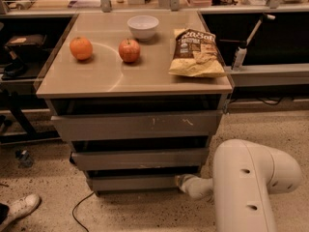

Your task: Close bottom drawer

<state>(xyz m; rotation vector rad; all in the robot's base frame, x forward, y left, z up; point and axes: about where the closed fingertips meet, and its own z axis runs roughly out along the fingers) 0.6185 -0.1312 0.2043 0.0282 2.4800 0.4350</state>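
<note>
The bottom drawer [135,181] is the narrowest, lowest grey-beige front of the cabinet, plain and without a handle, with only a thin dark gap above it. My gripper [182,181] is low at the drawer front's right end and touches it. The white arm [251,187] fills the lower right and hides the wrist. The mid-width drawer front [140,158] and the widest front with white scratches [137,124] sit above.
On the cabinet top [101,76] lie an orange [80,48], an apple [129,50], a white bowl [143,26] and a chip bag [195,52]. A person's shoe [19,209] and a black cable [79,207] are on the floor at left. Benches stand behind.
</note>
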